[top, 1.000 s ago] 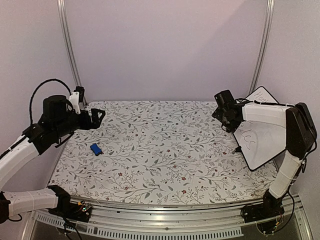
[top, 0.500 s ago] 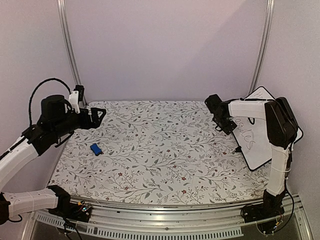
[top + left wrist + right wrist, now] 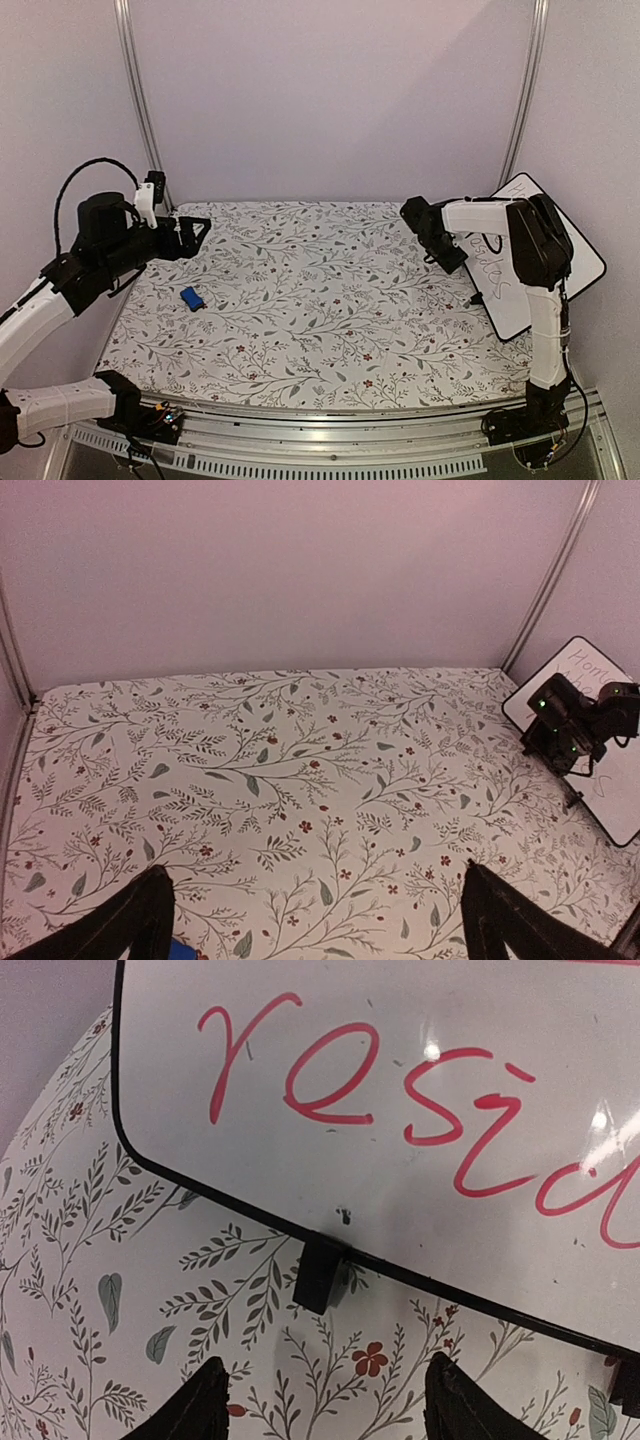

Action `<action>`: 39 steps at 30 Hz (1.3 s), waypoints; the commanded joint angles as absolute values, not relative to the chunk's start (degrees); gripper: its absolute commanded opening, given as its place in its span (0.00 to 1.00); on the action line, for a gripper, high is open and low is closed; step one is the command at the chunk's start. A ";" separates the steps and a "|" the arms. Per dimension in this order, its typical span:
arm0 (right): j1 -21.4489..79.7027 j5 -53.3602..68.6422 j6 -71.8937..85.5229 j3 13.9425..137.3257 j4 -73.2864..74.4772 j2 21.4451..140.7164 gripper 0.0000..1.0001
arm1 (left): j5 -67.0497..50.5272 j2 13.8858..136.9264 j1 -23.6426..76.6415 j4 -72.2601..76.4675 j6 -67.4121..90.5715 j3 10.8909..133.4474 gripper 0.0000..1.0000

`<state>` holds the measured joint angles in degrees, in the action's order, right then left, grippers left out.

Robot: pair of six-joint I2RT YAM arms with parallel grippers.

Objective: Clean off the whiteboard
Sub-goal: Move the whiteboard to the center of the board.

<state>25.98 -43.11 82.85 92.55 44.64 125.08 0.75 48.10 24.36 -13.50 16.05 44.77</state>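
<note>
The whiteboard (image 3: 545, 262) leans tilted at the table's right edge, with handwriting on its face. In the right wrist view the whiteboard (image 3: 400, 1080) shows red cursive letters, a thin black rim and a small black foot (image 3: 322, 1272) resting on the cloth. My right gripper (image 3: 453, 260) hovers just left of the board's lower edge. The same gripper (image 3: 330, 1392) is open, with only cloth between its fingers. My left gripper (image 3: 200, 228) hangs open over the far left of the table, and in its own view (image 3: 320, 930) it holds nothing. The whiteboard (image 3: 612, 792) shows at the right of that view.
A small blue eraser block (image 3: 192, 298) lies on the floral tablecloth (image 3: 320, 300) at the left, below my left gripper; a sliver of it (image 3: 182, 951) shows by the left finger. Plain walls and two metal posts (image 3: 135, 90) close in the back.
My right arm has lowered its gripper beside the board's lower left edge, with the jaws narrowing somewhat. The left arm has barely moved.
</note>
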 commanded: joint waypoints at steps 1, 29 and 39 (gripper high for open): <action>26.25 -46.40 85.85 94.40 47.92 126.88 0.65 | -0.86 47.15 24.73 -11.78 15.26 43.77 1.00; 22.62 -46.84 83.71 101.79 49.34 133.37 0.58 | -1.56 46.84 24.60 -11.60 14.52 43.77 1.00; 21.91 -46.06 82.97 102.83 49.40 134.21 0.40 | -3.18 47.35 23.20 -11.33 14.50 43.90 1.00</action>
